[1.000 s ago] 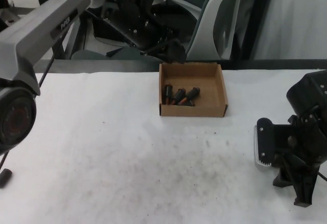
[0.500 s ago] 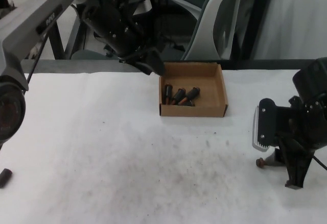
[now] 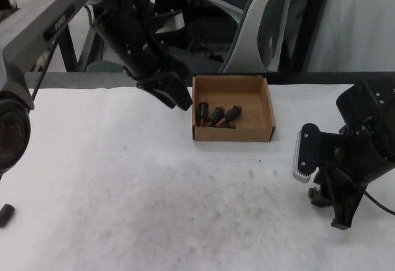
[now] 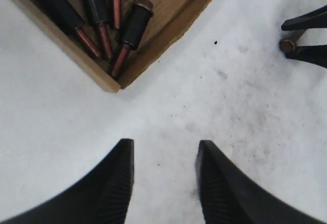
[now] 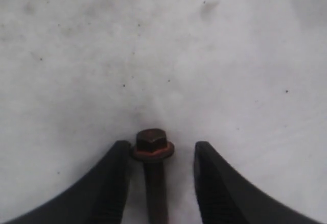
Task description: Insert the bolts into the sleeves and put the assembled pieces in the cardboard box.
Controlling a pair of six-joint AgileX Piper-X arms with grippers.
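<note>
The open brown cardboard box (image 3: 264, 107) sits toward the far side of the white cloth-covered worktop (image 3: 154, 209). Inside it lie several assembled pieces (image 4: 130, 30), each a black cylindrical sleeve with a copper-coloured bolt shank sticking out of one end. They are gathered against the left half of the box floor.

The left gripper (image 4: 164, 145) hangs above the worktop just outside the box's left wall, close to its far-left corner. Its two black ribbed fingers (image 4: 120, 183) are spread apart with nothing between them but bare worktop.

The right gripper (image 5: 162, 146) is low over the worktop on the right side, nearer than the box and well apart from it. Its fingers (image 5: 209, 183) stand apart on either side of a loose rust-brown hex-head bolt (image 5: 153, 143). The bolt lies on the worktop with its flanged head at the fingertips and its shank running back between them. The flange appears to touch one finger, while a clear gap remains to the other, so the bolt is not clamped.

A small dark cylinder (image 3: 5, 214) lies alone at the near-left edge of the worktop, far from both the grippers and the box.
</note>
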